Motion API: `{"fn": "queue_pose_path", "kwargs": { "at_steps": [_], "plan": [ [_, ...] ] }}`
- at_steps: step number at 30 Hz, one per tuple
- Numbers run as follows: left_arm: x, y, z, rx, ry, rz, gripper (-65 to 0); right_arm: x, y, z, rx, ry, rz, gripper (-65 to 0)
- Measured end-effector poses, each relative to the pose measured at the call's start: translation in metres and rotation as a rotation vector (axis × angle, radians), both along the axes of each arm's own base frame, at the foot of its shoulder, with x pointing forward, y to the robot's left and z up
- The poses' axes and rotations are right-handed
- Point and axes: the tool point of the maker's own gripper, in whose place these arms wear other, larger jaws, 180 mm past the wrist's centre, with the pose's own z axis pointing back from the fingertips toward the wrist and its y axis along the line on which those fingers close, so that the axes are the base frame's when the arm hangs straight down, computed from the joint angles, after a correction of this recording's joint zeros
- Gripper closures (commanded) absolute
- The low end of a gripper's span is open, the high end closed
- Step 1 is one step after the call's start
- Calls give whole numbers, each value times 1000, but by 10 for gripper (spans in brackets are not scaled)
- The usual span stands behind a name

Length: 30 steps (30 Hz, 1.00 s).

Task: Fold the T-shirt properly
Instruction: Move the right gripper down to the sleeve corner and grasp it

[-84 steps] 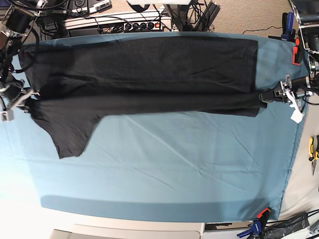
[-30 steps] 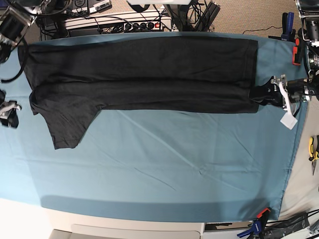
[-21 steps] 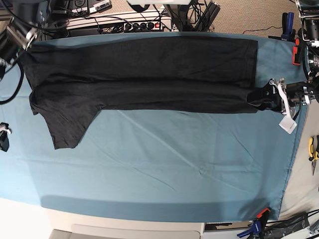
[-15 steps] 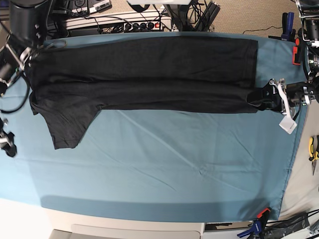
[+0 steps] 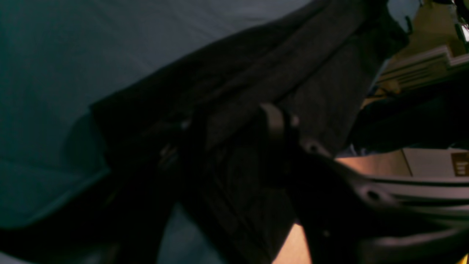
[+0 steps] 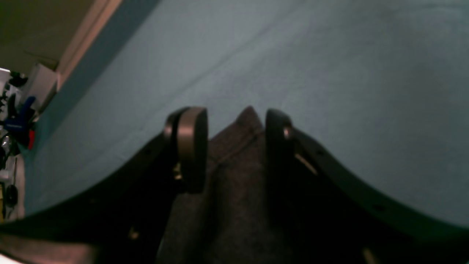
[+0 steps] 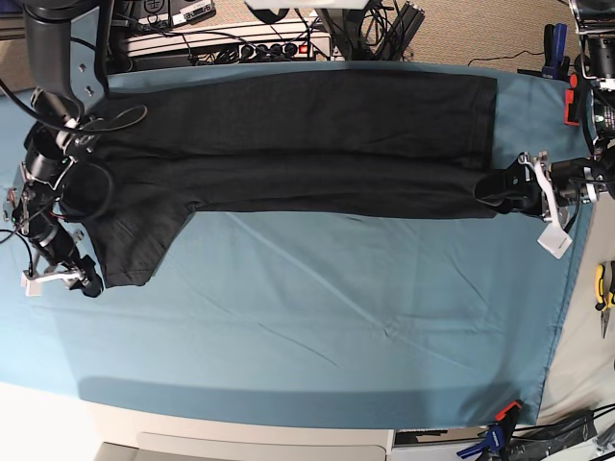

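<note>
The black T-shirt lies flat as a long band across the far half of the teal cloth, plain side up. One sleeve hangs toward me at the left. My right gripper sits at that sleeve's lower corner. In the right wrist view it is open, with the sleeve's tip lying between its fingers. My left gripper hovers well above the shirt's right hem corner. The dark left wrist view shows it with fingers apart, over a fold of the shirt.
The teal cloth covers the table, held by clamps at the front right and far right. Yellow pliers lie off the right edge. A power strip and cables line the far edge. A white tag dangles from the left arm.
My right arm swung in from beyond the left edge and came down at the sleeve's lower corner, jaws opening wider. The left gripper and the shirt have stayed put over the last second.
</note>
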Motion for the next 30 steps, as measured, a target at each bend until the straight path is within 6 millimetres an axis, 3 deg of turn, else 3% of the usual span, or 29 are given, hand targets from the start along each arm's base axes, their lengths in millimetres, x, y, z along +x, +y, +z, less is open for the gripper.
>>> {"fn": "queue_pose_path", "kwargs": {
  "at_steps": [9, 22, 30],
  "plan": [
    [0, 0, 0, 0, -1, 0, -245, -16, -26, -28, -136, 182, -101, -262],
    [0, 0, 0, 0, 0, 0, -245, -7, 6, -42, -304, 218, 72, -262],
    [0, 0, 0, 0, -1, 0, -245, -2, 27, -36, -176, 149, 107, -262]
  ]
}}
